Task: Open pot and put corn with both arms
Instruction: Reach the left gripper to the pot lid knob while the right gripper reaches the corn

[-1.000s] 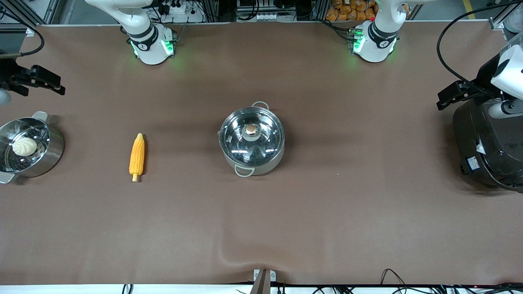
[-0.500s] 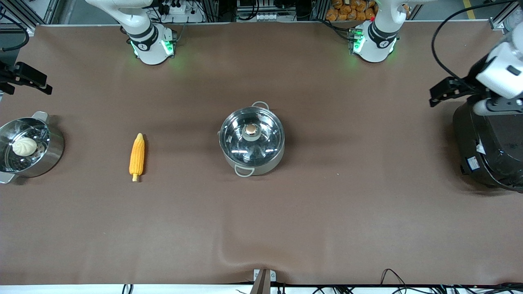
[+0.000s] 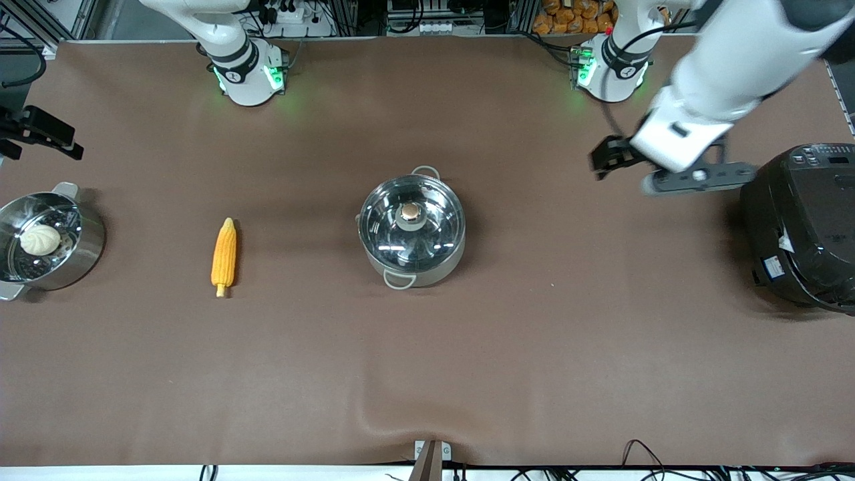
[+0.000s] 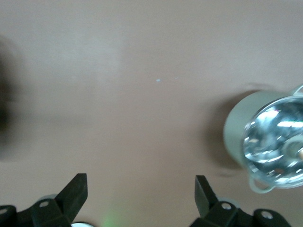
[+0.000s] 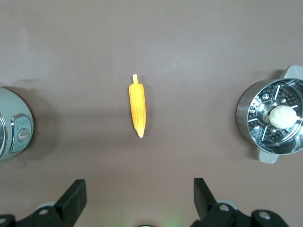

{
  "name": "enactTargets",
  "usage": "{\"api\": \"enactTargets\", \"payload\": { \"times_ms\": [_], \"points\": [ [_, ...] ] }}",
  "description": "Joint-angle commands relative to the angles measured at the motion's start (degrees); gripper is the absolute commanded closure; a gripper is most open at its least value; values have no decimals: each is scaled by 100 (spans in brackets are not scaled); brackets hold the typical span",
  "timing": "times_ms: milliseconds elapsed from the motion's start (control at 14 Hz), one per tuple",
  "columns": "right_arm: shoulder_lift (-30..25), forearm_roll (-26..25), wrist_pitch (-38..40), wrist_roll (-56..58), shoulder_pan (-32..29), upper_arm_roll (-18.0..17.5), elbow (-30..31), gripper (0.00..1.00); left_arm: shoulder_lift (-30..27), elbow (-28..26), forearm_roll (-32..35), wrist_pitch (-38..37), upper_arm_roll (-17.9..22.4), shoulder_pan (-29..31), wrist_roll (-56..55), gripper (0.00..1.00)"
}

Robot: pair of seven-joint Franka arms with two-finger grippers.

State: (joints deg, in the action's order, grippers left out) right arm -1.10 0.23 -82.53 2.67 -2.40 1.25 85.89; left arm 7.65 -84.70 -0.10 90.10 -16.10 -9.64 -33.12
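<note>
While the lidded pot sat mid-table, the corn lay beside it; the left gripper hung over bare table and the right gripper off to the side of the steamer pot, both with jaws spread.

Brown-covered table has 4 things sitting on it: lidded pot mid-table, corn beside it, steamer pot and black cooker at the ends.
</note>
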Motion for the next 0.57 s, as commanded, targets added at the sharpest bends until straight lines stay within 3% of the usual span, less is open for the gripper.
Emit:
{"api": "enactTargets", "payload": {
  "times_ms": [0, 286, 500],
  "points": [
    [224, -23, -174, -4, 2, -90, -230, 0, 517, 348, -52, 305, -16, -659, -1062, 0],
    [803, -23, -159, 23, 152, -90, -3, 0, 1263, 471, -8, 1377, 45, -1679, -2318, 0],
    [1427, -14, -105, 23, 222, -99, 120, 0, 2036, 936, 175, 1572, 107, -2330, -3364, 0]
  ]
}}
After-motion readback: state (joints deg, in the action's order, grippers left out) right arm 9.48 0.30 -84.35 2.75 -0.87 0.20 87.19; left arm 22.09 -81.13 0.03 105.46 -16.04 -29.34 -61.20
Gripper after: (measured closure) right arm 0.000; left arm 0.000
